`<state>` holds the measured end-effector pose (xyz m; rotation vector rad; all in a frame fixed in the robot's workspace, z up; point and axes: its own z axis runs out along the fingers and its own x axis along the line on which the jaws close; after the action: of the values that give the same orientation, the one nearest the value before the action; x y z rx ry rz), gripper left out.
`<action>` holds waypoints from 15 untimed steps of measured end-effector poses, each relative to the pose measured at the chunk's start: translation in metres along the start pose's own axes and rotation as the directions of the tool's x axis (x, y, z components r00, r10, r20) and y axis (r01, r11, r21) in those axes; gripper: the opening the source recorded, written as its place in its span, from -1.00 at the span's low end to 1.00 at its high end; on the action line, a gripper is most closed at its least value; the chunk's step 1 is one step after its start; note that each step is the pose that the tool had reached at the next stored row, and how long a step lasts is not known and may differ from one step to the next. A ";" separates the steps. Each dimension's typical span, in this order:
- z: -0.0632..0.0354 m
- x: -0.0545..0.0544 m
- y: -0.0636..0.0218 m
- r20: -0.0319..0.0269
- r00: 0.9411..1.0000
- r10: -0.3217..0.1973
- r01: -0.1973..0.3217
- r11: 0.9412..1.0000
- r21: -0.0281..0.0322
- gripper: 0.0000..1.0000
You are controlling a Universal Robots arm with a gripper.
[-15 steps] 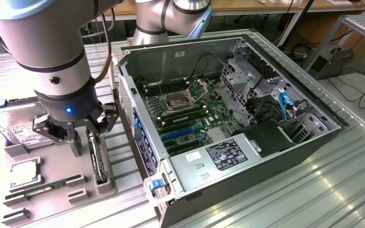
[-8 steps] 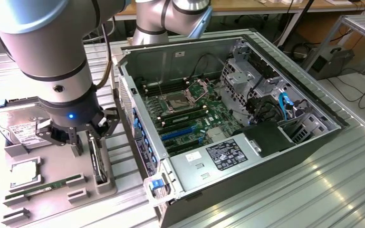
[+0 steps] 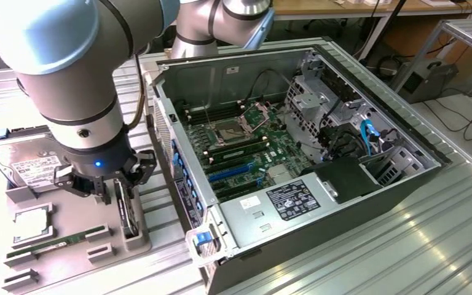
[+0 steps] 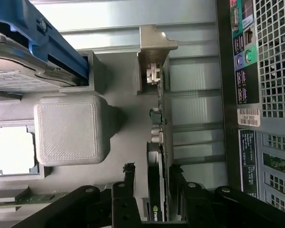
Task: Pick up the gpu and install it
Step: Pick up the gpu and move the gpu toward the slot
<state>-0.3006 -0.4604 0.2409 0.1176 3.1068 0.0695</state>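
The gpu (image 3: 127,212) stands on edge in a slot of the grey holder tray (image 3: 76,206), at the exterior view's left of the open computer case. In the wrist view the gpu (image 4: 157,137) is a thin dark card with its silver end bracket (image 4: 154,47) at the far end. My gripper (image 3: 109,189) is lowered over it. Its black fingers (image 4: 128,175) sit on either side of the card with small gaps. The gripper (image 4: 152,173) is open and grips nothing.
The open computer case (image 3: 383,178) lies on its side with the motherboard (image 3: 244,147) and blue slots (image 3: 232,171) exposed. On the tray sit a hard drive (image 3: 27,163), a processor (image 3: 31,222) and a green memory stick (image 3: 64,238). A grey block (image 4: 71,128) stands beside the gpu.
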 end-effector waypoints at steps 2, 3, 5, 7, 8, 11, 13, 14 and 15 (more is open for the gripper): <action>0.0001 0.002 0.0006 0.023 1.000 0.004 -0.004 1.000 0.002 -0.15; 0.0001 0.003 0.0005 0.023 1.000 0.008 -0.008 1.000 0.002 -0.15; 0.0001 0.003 0.0005 0.023 1.000 0.009 -0.009 1.000 0.002 -0.15; 0.0001 0.003 0.0005 0.023 1.000 0.009 -0.009 1.000 0.002 -0.18; 0.0001 0.003 0.0005 0.023 1.000 0.009 -0.009 1.000 0.002 -0.32; 0.0000 0.003 0.0005 0.023 1.000 0.009 -0.009 1.000 0.002 -0.47; 0.0000 0.003 0.0005 0.023 1.000 0.005 -0.005 1.000 0.002 -0.47; 0.0001 0.003 0.0005 0.022 1.000 -0.001 0.001 1.000 0.002 -0.47; 0.0001 0.003 0.0005 0.022 1.000 -0.009 0.009 1.000 0.002 -0.47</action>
<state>-0.3032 -0.4597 0.2407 0.1038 3.0856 0.0651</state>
